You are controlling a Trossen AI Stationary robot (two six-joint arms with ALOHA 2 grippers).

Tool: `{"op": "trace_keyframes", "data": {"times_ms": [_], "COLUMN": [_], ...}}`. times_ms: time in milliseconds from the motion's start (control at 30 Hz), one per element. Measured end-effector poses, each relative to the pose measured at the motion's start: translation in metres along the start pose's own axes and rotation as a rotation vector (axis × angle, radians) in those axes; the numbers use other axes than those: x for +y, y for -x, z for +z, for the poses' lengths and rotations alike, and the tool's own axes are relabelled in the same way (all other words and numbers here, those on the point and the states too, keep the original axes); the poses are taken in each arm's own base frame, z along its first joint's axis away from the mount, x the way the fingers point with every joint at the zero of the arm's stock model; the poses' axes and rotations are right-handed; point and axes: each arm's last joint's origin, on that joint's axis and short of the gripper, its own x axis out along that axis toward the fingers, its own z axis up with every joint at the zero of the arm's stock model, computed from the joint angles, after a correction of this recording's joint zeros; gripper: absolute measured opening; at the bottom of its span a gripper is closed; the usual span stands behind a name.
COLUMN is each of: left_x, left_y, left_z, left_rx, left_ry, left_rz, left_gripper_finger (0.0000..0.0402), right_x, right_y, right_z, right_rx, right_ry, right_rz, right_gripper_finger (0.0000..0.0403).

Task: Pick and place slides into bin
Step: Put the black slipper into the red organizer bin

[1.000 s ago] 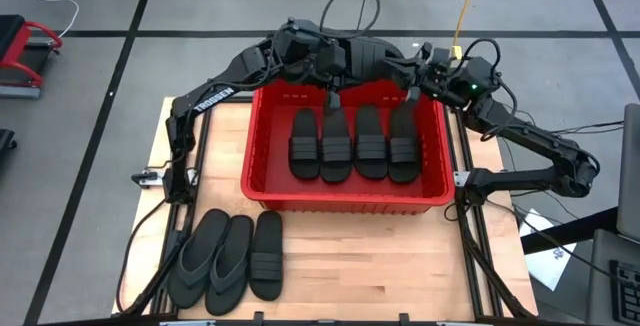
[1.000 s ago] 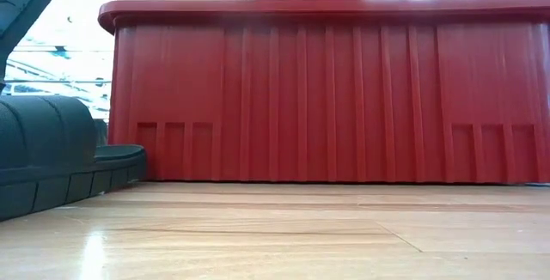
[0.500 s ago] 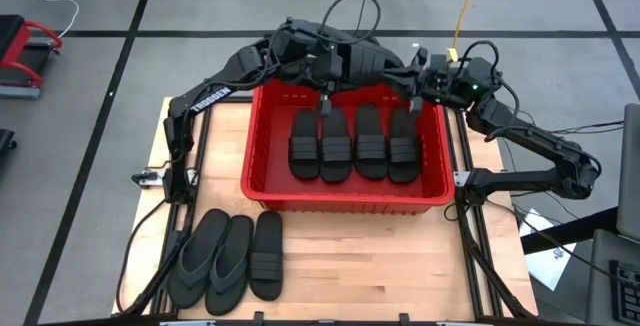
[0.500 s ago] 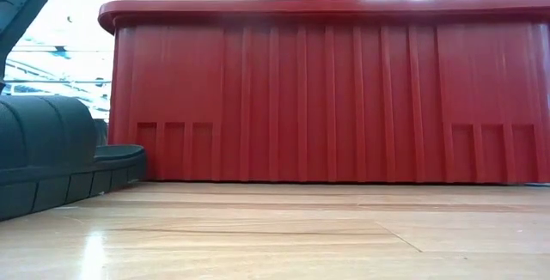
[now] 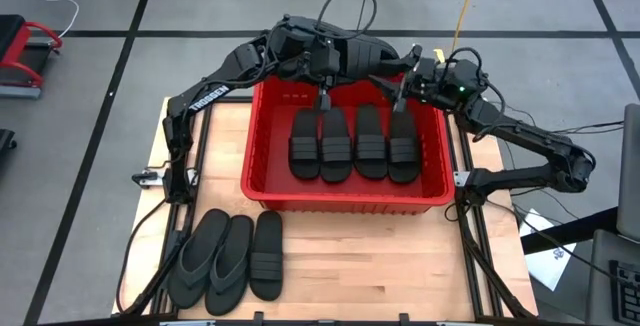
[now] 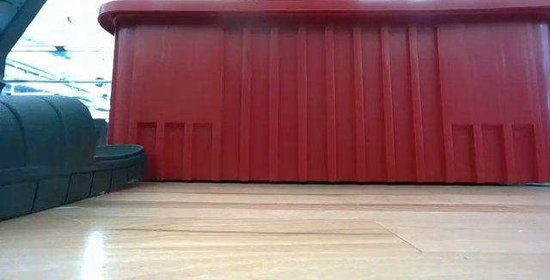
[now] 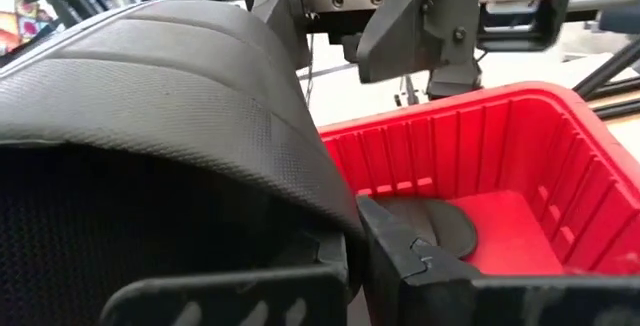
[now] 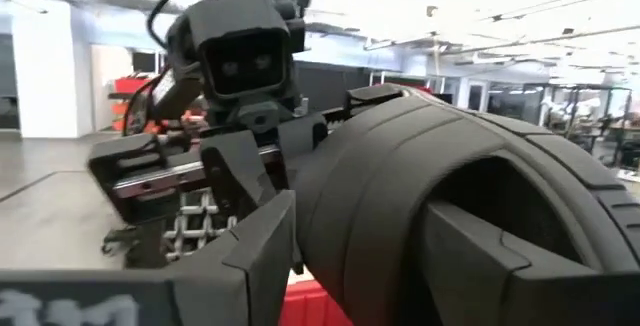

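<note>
Grey floor marked with dark tape lines surrounds the wooden counter in the high view, and the red bin sits at the counter's far half. 4 band-strap slides lie side by side inside the bin, toes toward the near wall. 3 more slides rest on the counter's near left corner, well apart from the bin: 2 thong-style ones and 1 band-strap one just beside them. Both arms reach over the bin's far rim. The left pincer is clenched on another black slide, held up over the bin's far part. The right pincer hangs over the heel end of the rightmost slide, its fingers standing apart.

From the low view, the bin's ribbed front wall fills most of the picture, with a dark piece of an arm showing above its rim. A slide sits on the counter at the left edge.

Through the left wrist view, a black slide's textured surface crowds the lens, held between that arm's fingers, with the bin's red inner wall beyond and the other arm's pincer above it.

From the right wrist view, a ribbed black slide strap sits between the spread fingers, and the left arm's wrist camera faces it.
</note>
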Motion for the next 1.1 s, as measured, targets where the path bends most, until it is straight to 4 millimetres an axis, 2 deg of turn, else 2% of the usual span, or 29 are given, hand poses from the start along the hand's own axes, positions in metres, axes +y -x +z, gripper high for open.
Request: {"op": "trace_keyframes", "data": {"times_ms": [233, 433, 633, 733, 833, 1000, 1100], "left_x": [0.000, 0.000, 0.001, 0.001, 0.002, -0.006, -0.009], "left_y": [0.002, 0.001, 0.000, 0.007, 0.012, 0.046, 0.067], "left_z": [0.001, 0.000, 0.000, 0.001, -0.002, 0.014, 0.022], "left_rx": [0.003, 0.007, 0.025, 0.045, 0.081, 0.018, -0.006], "left_ry": [0.010, 0.021, 0.075, 0.161, 0.185, 0.119, 0.072], "left_rz": [0.013, 0.006, 0.062, 0.144, 0.140, 0.128, 0.150], "left_gripper_finger": [0.0000, 0.0000, 0.0005, 0.0026, 0.0057, 0.0117, 0.0152], "right_x": [0.000, 0.000, 0.000, 0.000, 0.000, -0.001, -0.003], "right_y": [-0.009, -0.010, -0.008, -0.003, 0.003, 0.011, 0.013], "right_z": [0.000, 0.000, 0.000, 0.001, 0.000, 0.006, 0.002], "right_rx": [-0.088, -0.082, -0.067, -0.030, 0.027, 0.037, 0.085], "right_ry": [0.023, 0.005, -0.039, -0.046, -0.040, -0.045, -0.044], "right_rz": [0.003, 0.006, 0.003, -0.029, -0.076, -0.105, -0.166], "right_gripper_finger": [0.0142, 0.0018, 0.0005, 0.0004, 0.0003, 0.0002, 0.0001]}}
